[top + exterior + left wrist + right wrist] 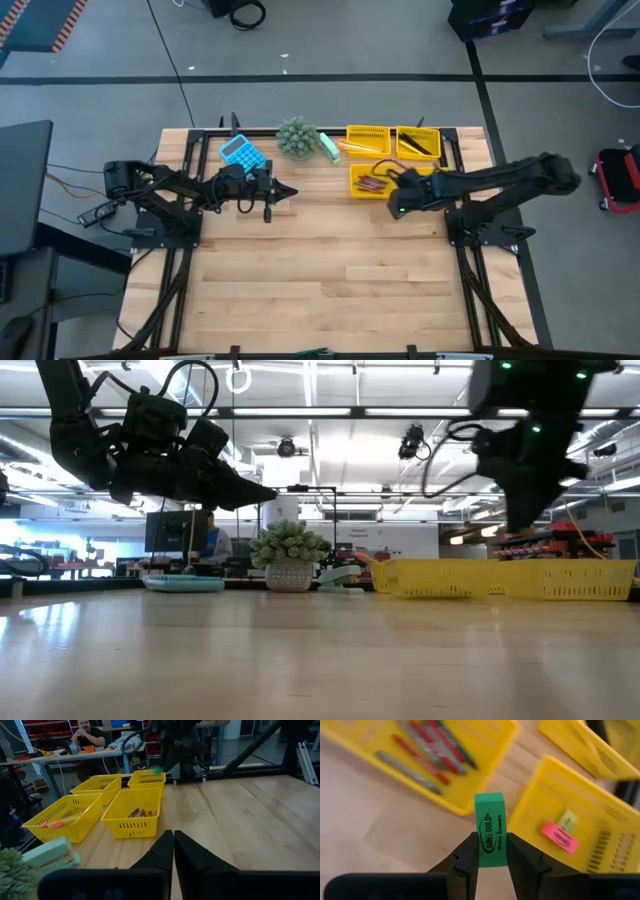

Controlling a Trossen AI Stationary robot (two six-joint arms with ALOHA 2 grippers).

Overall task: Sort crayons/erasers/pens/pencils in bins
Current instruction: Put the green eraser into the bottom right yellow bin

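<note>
Nearly finished, by the look. Green eraser (490, 831) clamped in right pincer (489, 854) above the bench, beside bin (555, 790) holding pink eraser (561, 837) and yellow one. Crayons (141, 813) already binned. Left pincer (173, 845) pressed shut, idle.

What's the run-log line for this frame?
right tool: shut on green eraser, above table beside eraser bin | left tool: shut, empty, waiting over table

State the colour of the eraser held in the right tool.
Green, with black lettering: the small rectangular block eraser shows best in the right wrist view.
</note>
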